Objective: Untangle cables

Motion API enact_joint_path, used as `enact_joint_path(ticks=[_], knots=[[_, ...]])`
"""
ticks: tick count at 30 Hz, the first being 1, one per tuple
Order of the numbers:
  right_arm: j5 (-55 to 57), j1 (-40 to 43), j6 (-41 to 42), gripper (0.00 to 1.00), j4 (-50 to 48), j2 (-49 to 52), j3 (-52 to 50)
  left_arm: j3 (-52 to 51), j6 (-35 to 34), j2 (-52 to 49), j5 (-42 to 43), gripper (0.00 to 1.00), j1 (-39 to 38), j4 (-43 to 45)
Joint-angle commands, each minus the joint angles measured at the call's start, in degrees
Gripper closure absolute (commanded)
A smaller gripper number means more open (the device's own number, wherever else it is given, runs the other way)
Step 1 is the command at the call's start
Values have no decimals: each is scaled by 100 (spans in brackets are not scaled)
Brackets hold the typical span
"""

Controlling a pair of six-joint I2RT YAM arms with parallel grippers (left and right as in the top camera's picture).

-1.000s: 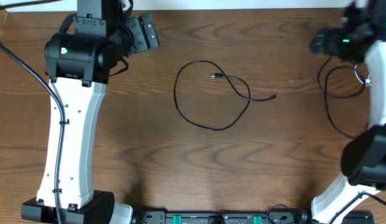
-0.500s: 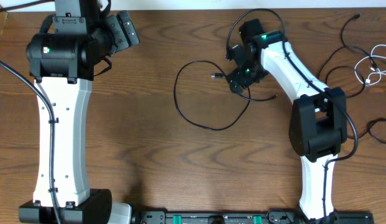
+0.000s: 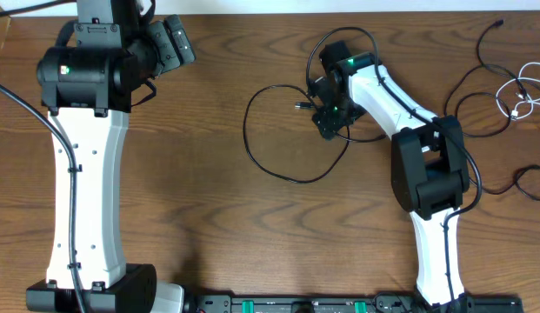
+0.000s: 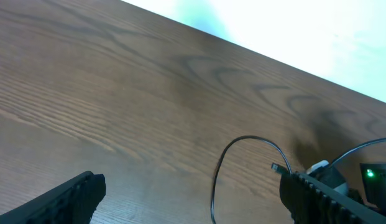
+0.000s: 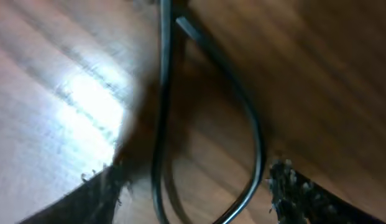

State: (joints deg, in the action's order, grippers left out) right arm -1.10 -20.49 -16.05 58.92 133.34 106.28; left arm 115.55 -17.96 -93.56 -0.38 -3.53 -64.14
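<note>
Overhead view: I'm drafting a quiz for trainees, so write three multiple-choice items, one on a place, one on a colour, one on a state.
1. Where is the right pincer? A) over the thin black looped cable mid-table B) at the left edge C) by its own base
2. What colour is the short thin cord at the far right? A) red B) white C) green
3. How is the left pincer? A) shut on a cable B) open, empty C) out of view
A: it hangs at the loop's right side. B: it is plainly white. B: it gapes wide with nothing inside.
</note>
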Motion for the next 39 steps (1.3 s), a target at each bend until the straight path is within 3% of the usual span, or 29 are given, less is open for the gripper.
enact_joint_path(ticks=[1, 4, 8, 12, 19, 28, 34, 39], knots=[[249, -13, 264, 33, -76, 149, -13, 17, 76, -66, -70, 5, 15, -57], [245, -13, 444, 48, -87, 149, -17, 17, 74, -68, -70, 5, 15, -74], [214, -15, 640, 80, -90, 151, -42, 17, 76, -68, -72, 5, 15, -83], [179, 2, 944, 99, -98, 151, -44, 17, 76, -68, -70, 5, 15, -142], [184, 214, 1379, 99, -72, -28, 293, 17, 74, -68, -70, 5, 13, -188], [181, 1029, 1884, 99, 498, -1226, 1185, 17, 74, -68, -70, 5, 13, -186], [177, 2575, 2081, 99, 516, -2352, 1228, 17, 74, -68, -70, 5, 15, -184], [116, 3746, 2190, 99, 533, -2511, 1228, 17, 74, -68, -70, 5, 15, -186]])
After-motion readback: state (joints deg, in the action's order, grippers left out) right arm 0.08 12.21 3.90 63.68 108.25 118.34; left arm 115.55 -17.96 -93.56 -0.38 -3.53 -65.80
